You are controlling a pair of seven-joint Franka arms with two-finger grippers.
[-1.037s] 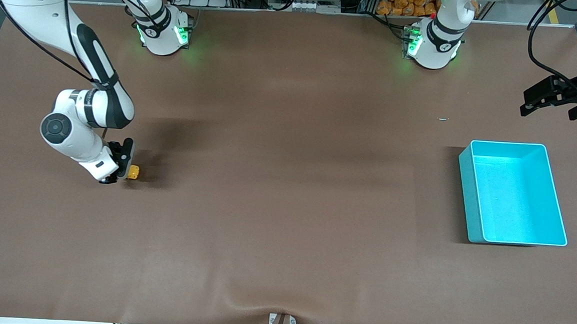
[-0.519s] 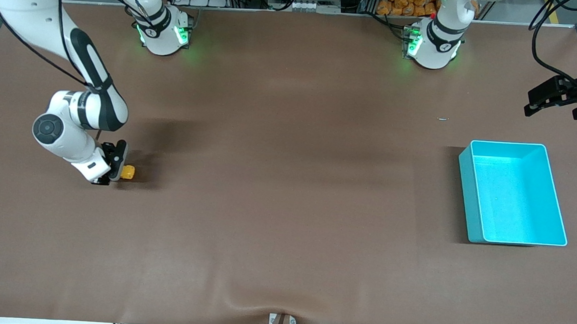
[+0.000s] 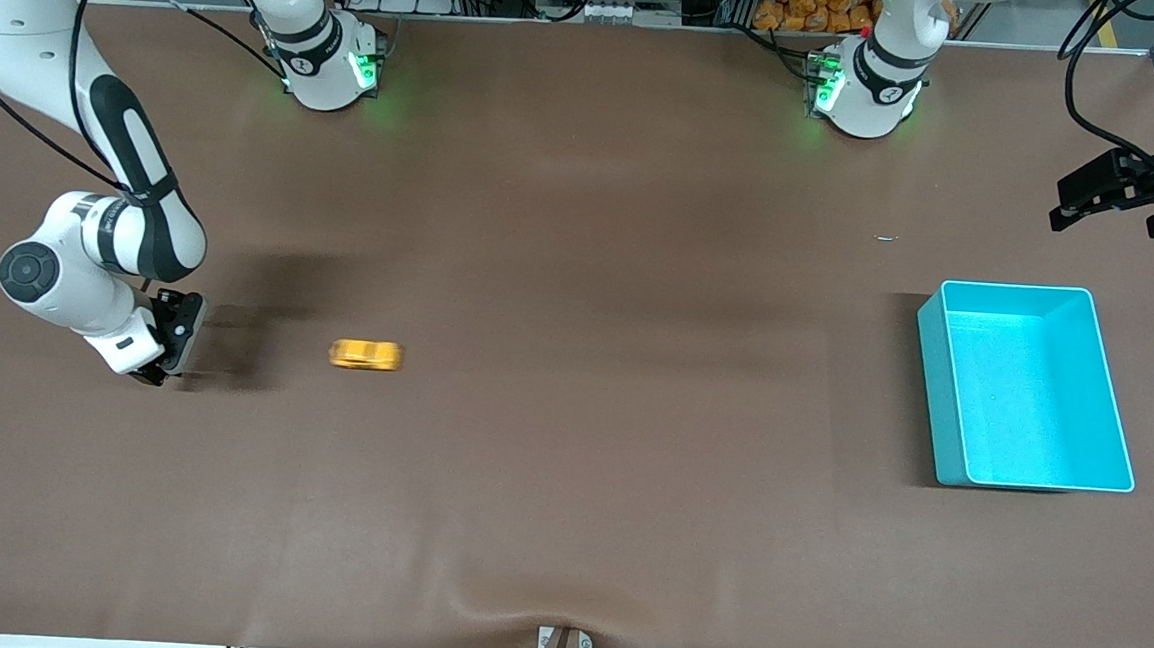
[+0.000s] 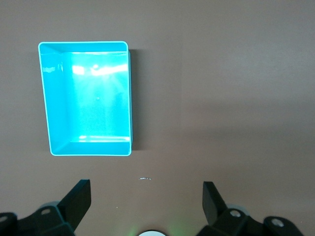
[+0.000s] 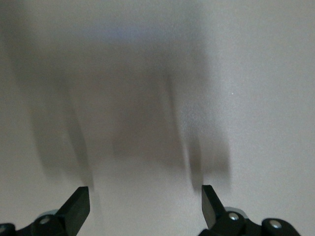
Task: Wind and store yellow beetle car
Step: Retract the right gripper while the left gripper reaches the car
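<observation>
A broad brown counter [image 3: 567, 484] fills the front view, with the two arm bases along its 12 o'clock edge and cable clutter past them.

The yellow beetle car [image 3: 366, 354] sits on the bare mat toward the right arm's end, free of any grip and smeared sideways as if rolling. It looks like a small, light, hard plastic toy with a smooth domed roof, likely to skid or roll away at a nudge. My judgement is that the safest hold is across its flat flanks, low near the wheels, with the fingers squarely on both sides; the rounded roof would probably squirt out of a pinch.

At about 9 o'clock from the car, well apart, the right pincer [image 3: 167, 344] hangs low over the counter. Its jaws stand spread and released, nothing between them; the right wrist view shows only bare mat and blurred shadow past the two fingertips [image 5: 76, 206].

Well off at 3 o'clock from the car lies the cyan bin [image 3: 944, 387], open-topped and holding nothing, at the left arm's end.

At roughly 1 o'clock from the bin the left pincer [image 3: 1111, 191] waits in the air near the counter's edge, also spread wide and holding nothing, looking down on the bin [image 4: 128, 98].
</observation>
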